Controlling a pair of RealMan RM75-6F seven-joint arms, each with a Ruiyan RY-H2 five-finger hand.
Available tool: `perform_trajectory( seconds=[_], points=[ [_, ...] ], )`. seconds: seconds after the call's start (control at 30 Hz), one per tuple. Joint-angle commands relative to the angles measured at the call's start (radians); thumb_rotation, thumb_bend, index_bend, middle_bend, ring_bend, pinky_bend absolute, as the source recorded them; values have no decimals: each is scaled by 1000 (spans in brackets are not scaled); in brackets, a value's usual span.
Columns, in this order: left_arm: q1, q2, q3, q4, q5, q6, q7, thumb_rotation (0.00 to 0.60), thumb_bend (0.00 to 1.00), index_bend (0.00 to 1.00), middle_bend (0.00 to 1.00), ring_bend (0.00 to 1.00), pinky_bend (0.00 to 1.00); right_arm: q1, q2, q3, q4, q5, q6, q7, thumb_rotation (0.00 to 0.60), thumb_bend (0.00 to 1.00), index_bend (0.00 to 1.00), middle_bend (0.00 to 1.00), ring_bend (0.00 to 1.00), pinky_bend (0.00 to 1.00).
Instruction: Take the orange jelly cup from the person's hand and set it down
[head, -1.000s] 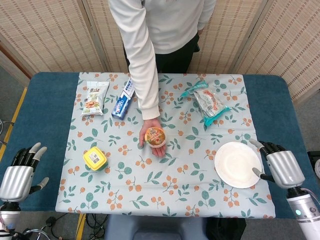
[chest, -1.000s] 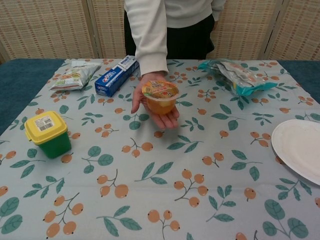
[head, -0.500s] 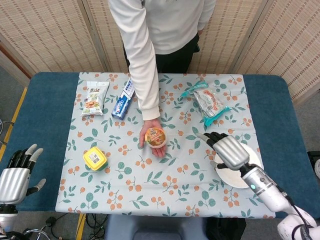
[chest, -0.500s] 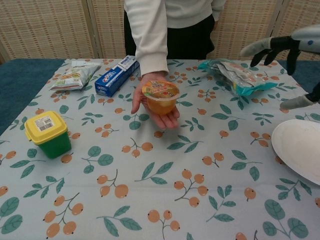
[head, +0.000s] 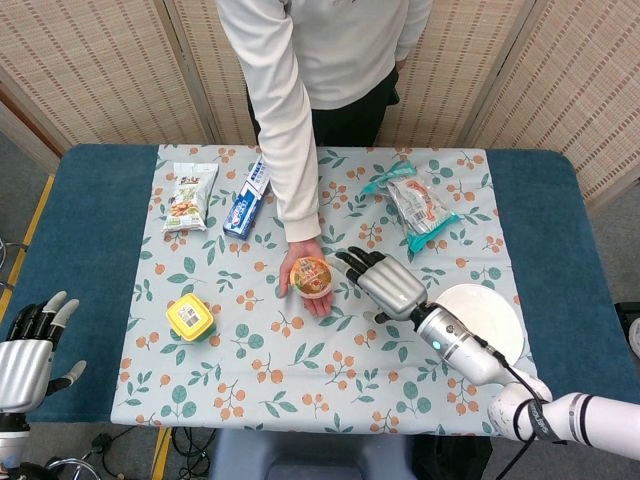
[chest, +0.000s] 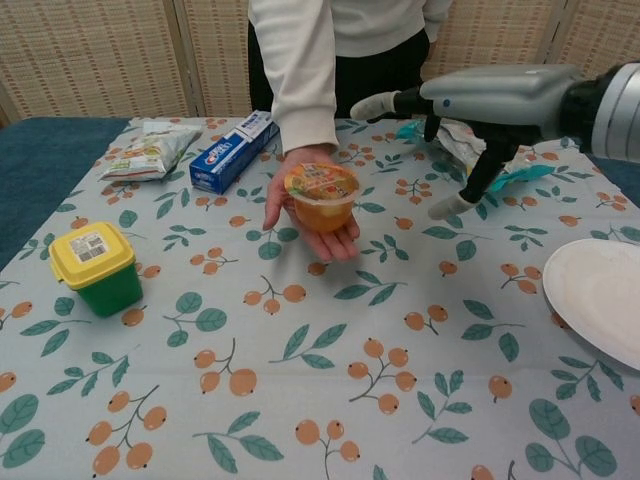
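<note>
The orange jelly cup rests on the person's open palm above the middle of the table. My right hand hovers just right of the cup, fingers spread, holding nothing and apart from the cup. My left hand hangs open over the table's front left corner, seen only in the head view.
A white plate lies at the right. A green tub with a yellow lid stands at the left. At the back lie a snack packet, a blue box and a teal-edged bag.
My right hand has swung left from over the plate to beside the jelly cup. The left hand has barely moved. The person's hand and cup stay put.
</note>
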Motion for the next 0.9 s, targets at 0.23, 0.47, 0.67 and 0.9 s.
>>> perform_trajectory(
  seconds=[0.23,0.47,0.67,0.9],
  points=[
    [1,2,-1,-1,-1,-1,0,600,177,111,31,112,102,96,-125,19,128,61,-36,9,600,183,0,98,46,235],
    [3,1,-1,4,-7,-4,-3,600,177,111,31,112,102,162,-197,14,192,102,-78,1,600,183,0,107,46,235],
    [7,0,-2,14,-15,-6,-13,600,176,111,31,112,102,205,-245,7,237,141,-97,-16,600,183,0,119,46,235],
    [12,-1,-2,27,-19,-4,-24,600,177,111,31,112,102,229,-265,-6,267,171,-100,-21,600,183,0,140,57,235]
  ],
)
